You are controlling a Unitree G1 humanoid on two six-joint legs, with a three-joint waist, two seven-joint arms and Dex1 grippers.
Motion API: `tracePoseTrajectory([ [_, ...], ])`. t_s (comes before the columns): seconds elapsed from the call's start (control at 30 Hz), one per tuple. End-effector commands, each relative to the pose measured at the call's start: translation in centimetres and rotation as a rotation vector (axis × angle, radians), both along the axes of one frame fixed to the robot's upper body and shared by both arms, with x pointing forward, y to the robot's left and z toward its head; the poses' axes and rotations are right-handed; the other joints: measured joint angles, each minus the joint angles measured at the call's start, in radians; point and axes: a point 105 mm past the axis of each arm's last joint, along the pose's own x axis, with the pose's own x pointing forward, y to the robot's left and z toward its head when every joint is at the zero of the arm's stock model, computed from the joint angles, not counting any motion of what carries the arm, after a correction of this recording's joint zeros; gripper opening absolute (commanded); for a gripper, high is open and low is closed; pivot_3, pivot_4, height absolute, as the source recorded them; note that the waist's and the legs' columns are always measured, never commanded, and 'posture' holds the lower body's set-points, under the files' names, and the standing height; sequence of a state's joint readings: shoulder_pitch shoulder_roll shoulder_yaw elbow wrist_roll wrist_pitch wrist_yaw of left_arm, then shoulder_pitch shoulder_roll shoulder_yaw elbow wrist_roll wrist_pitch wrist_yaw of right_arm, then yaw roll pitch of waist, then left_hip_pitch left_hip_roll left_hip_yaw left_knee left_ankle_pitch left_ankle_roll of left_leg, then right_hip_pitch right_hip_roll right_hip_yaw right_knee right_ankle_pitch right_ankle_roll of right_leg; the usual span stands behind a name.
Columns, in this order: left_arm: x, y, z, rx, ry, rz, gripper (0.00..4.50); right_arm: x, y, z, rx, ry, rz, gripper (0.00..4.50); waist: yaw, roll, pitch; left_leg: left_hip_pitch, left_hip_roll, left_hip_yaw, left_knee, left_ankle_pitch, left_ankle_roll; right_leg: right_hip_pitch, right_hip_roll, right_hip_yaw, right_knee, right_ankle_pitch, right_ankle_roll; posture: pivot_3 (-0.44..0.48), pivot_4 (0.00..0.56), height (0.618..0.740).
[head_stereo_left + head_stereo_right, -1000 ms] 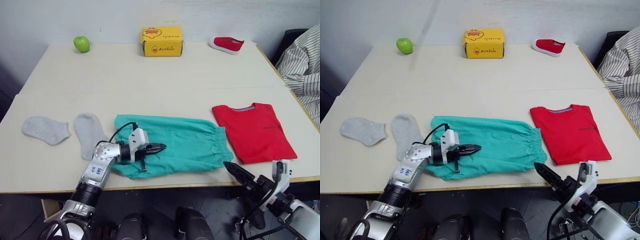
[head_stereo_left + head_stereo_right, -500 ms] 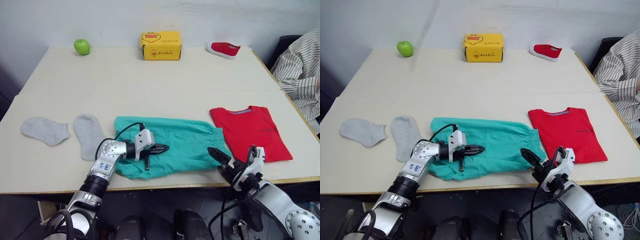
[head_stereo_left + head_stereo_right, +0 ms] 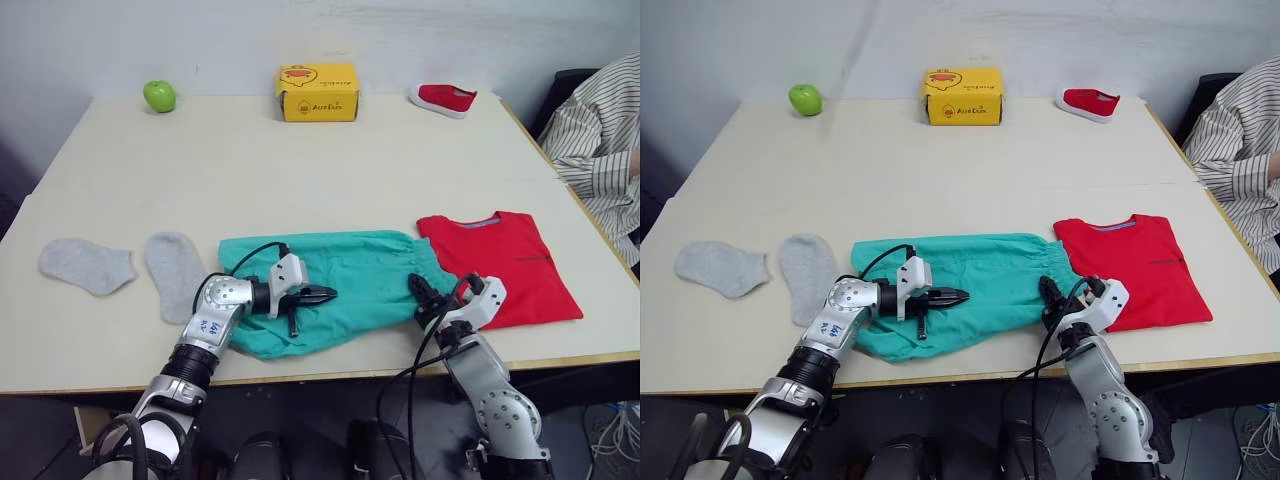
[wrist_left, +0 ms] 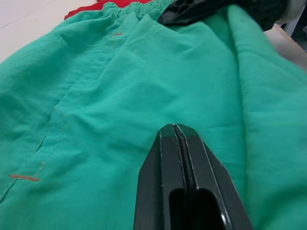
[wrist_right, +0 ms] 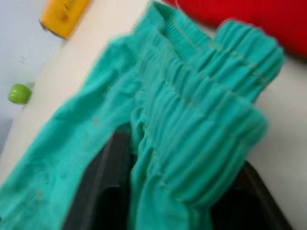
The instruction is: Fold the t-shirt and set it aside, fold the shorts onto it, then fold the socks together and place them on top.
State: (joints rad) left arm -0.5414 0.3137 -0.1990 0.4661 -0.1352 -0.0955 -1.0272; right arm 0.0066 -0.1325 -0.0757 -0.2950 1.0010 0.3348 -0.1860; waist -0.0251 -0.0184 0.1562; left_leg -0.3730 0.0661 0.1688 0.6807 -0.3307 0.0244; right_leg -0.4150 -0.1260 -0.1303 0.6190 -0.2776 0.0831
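Table [image 3: 300,160]: right claw [image 3: 1052,303] closing on shorts [image 3: 350,275] waistband, left claw [image 3: 318,295] together (box [image 3: 318,92] lettering unreadable).

The gathered waistband of the shorts [image 5: 206,143] hides the tips of the right pincer [image 3: 1049,297]. A person's striped sleeve [image 3: 590,150] is cut off beside the desk's right edge.

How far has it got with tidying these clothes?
The red t-shirt already lies folded near the table's right edge. The teal shorts are in hand: the right gripper has its jaws around the waistband, the left gripper rests shut on the cloth. The two grey socks still lie flat and apart.
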Motion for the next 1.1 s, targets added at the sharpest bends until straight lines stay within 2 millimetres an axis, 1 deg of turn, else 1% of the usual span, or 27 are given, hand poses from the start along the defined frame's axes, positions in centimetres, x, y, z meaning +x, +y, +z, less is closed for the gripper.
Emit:
tracePoseTrajectory([
  [0.03, -0.1, -0.3, 0.9, -0.019, -0.027, 0.001, 0.0, -0.2, -1.3, 2.5, -0.098, -0.14, -0.059, 0.24, 0.0, 0.001, 0.001, 0.0, 0.0, 0.0, 0.0, 0.0, 0.0, 0.0, -0.001, 0.0, 0.0, 0.0, 0.0, 0.0, 0.15, 0.74],
  [0.07, -0.1, -0.4, 1.1, -0.023, -0.033, 0.005, 0.0, -0.3, -1.5, 3.3, -0.128, -0.181, -0.06, 0.02, 0.0, 0.002, 0.001, -0.001, -0.001, 0.0, 0.0, 0.0, 0.0, 0.0, -0.001, 0.0, 0.0, 0.0, 0.0, 0.0, 0.15, 0.74],
  [0.2, 0.2, -1.0, 1.8, -0.041, -0.036, 0.04, 0.0, -1.0, -2.6, 6.0, -0.268, -0.29, -0.081, 0.02, 0.001, 0.007, 0.004, -0.003, -0.003, 0.001, 0.0, 0.0, 0.0, -0.003, -0.004, 0.0, 0.0, 0.001, 0.002, 0.0, 0.15, 0.74],
  [0.27, 0.5, -0.7, 2.6, -0.089, 0.024, 0.12, 0.0, -1.3, -4.5, 7.4, -0.362, -0.303, -0.16, 0.02, 0.0, 0.007, 0.005, -0.003, -0.003, 0.001, 0.0, 0.0, 0.0, -0.003, -0.003, -0.001, -0.001, 0.001, 0.002, 0.0, 0.15, 0.74],
  [0.3, 0.7, -0.6, 2.9, -0.108, 0.044, 0.154, 0.0, -1.4, -4.9, 7.8, -0.414, -0.309, -0.169, 0.02, 0.0, 0.007, 0.005, -0.004, -0.003, 0.001, 0.0, 0.0, 0.0, -0.003, -0.003, -0.001, -0.001, 0.001, 0.002, 0.0, 0.15, 0.74],
  [0.33, 0.8, -0.5, 3.1, -0.122, 0.057, 0.185, 0.0, -1.4, -4.7, 8.7, -0.518, -0.342, -0.146, 0.02, 0.0, 0.007, 0.005, -0.004, -0.003, 0.001, 0.0, 0.0, 0.0, -0.003, -0.003, 0.0, -0.001, 0.001, 0.002, 0.0, 0.15, 0.74],
  [0.37, 0.8, -0.4, 3.1, -0.12, 0.06, 0.202, 0.0, -1.4, -4.4, 9.3, -0.586, -0.37, -0.122, 0.02, -0.001, 0.007, 0.005, -0.004, -0.003, 0.001, 0.0, 0.0, 0.0, -0.003, -0.003, 0.0, -0.001, 0.001, 0.002, 0.0, 0.15, 0.74],
  [0.4, 0.7, -0.1, 2.7, -0.098, 0.065, 0.224, 0.0, -1.3, -3.7, 10.9, -0.649, -0.428, -0.104, 0.02, -0.001, 0.008, 0.006, -0.004, -0.004, 0.002, 0.0, 0.0, 0.0, -0.003, -0.003, 0.0, -0.001, 0.001, 0.003, 0.0, 0.15, 0.74],
  [0.43, 0.6, 0.2, 2.3, -0.08, 0.067, 0.249, 0.0, -1.3, -2.6, 12.1, -0.693, -0.476, -0.074, 0.02, -0.006, 0.008, 0.007, -0.004, -0.004, 0.002, 0.0, 0.0, 0.0, -0.003, -0.003, 0.0, -0.002, 0.001, 0.004, 0.0, 0.15, 0.74],
  [0.47, 0.8, 0.6, 2.2, -0.07, 0.064, 0.279, 0.0, -1.3, -1.2, 12.9, -0.733, -0.515, -0.028, 0.02, -0.009, 0.011, 0.009, -0.003, -0.003, 0.004, 0.0, 0.0, 0.0, -0.004, -0.003, 0.0, -0.002, 0.0, 0.004, 0.0, 0.15, 0.74],
  [0.5, 0.9, 0.9, 2.3, -0.08, 0.069, 0.309, 0.0, -1.2, 0.5, 13.0, -0.762, -0.534, 0.03, 0.02, -0.013, 0.012, 0.01, -0.003, -0.002, 0.005, 0.0, 0.0, 0.0, -0.004, -0.003, 0.0, -0.002, 0.0, 0.005, 0.0, 0.15, 0.74],
  [0.57, 1.4, 1.5, 2.7, -0.098, 0.08, 0.353, 0.0, -1.0, 2.8, 12.4, -0.807, -0.53, 0.113, 0.02, -0.007, 0.01, 0.011, -0.003, -0.001, 0.005, -0.001, 0.001, -0.001, -0.008, -0.003, 0.002, 0.001, 0.0, 0.004, 0.0, 0.15, 0.74],
  [0.6, 1.5, 1.7, 2.7, -0.098, 0.083, 0.371, 0.0, -0.9, 3.8, 12.0, -0.826, -0.526, 0.141, 0.02, -0.004, 0.01, 0.012, -0.004, 0.0, 0.004, -0.002, 0.003, -0.005, -0.009, -0.002, 0.001, 0.002, -0.001, 0.003, 0.0, 0.15, 0.74],
  [0.63, 1.6, 1.9, 2.6, -0.083, 0.088, 0.377, 0.0, -0.3, 5.1, 11.1, -0.882, -0.507, 0.16, 0.02, -0.002, 0.009, 0.012, -0.004, 0.001, 0.004, -0.003, 0.005, -0.009, -0.01, -0.001, 0.001, 0.003, -0.002, 0.002, 0.0, 0.15, 0.74],
  [0.67, 1.6, 2.0, 2.4, -0.067, 0.091, 0.377, 0.0, 0.2, 6.3, 10.3, -0.91, -0.493, 0.171, 0.02, 0.0, 0.009, 0.012, -0.004, 0.001, 0.004, -0.005, 0.006, -0.01, -0.01, 0.002, 0.001, 0.003, -0.002, 0.001, 0.0, 0.15, 0.74],
  [0.73, 1.5, 2.0, 2.0, -0.043, 0.1, 0.366, 0.0, 0.9, 8.3, 8.6, -0.953, -0.453, 0.216, 0.02, -0.002, 0.009, 0.012, -0.005, 0.0, 0.005, -0.007, 0.008, -0.01, -0.013, 0.002, 0.001, 0.004, -0.002, 0.001, 0.0, 0.15, 0.74],
  [0.83, 1.6, 2.0, 1.9, -0.039, 0.109, 0.373, 0.0, 1.1, 10.6, 6.0, -1.005, -0.403, 0.32, 0.02, -0.002, 0.009, 0.012, -0.005, -0.001, 0.006, -0.006, 0.008, -0.01, -0.013, 0.001, 0.001, 0.005, -0.002, 0.001, 0.0, 0.15, 0.74],
  [0.87, 1.6, 2.1, 1.9, -0.037, 0.109, 0.378, 0.0, 1.1, 11.2, 5.4, -1.007, -0.394, 0.347, 0.02, -0.002, 0.009, 0.012, -0.005, -0.001, 0.006, -0.006, 0.008, -0.009, -0.013, 0.001, 0.001, 0.005, -0.002, 0.001, 0.0, 0.15, 0.74],
  [0.97, 1.6, 2.3, 1.9, -0.033, 0.107, 0.383, 0.0, 1.1, 12.6, 4.5, -0.972, -0.378, 0.409, 0.02, -0.003, 0.009, 0.012, -0.006, -0.002, 0.006, -0.005, 0.008, -0.009, -0.013, 0.0, 0.001, 0.004, -0.002, 0.001, 0.0, 0.15, 0.74],
  [1.03, 1.3, 2.6, 2.2, -0.038, 0.106, 0.384, 0.0, 1.0, 13.6, 4.7, -0.913, -0.383, 0.447, 0.02, -0.003, 0.009, 0.012, -0.006, -0.001, 0.006, -0.005, 0.008, -0.009, -0.013, 0.0, 0.001, 0.005, -0.002, 0.001, 0.0, 0.15, 0.74],
  [1.1, 1.2, 2.9, 2.6, -0.041, 0.105, 0.383, 0.0, 0.9, 14.0, 5.2, -0.867, -0.405, 0.472, 0.02, -0.005, 0.009, 0.012, -0.006, -0.001, 0.005, -0.005, 0.008, -0.009, -0.013, 0.001, 0.001, 0.005, -0.002, 0.001, 0.0, 0.15, 0.74],
])
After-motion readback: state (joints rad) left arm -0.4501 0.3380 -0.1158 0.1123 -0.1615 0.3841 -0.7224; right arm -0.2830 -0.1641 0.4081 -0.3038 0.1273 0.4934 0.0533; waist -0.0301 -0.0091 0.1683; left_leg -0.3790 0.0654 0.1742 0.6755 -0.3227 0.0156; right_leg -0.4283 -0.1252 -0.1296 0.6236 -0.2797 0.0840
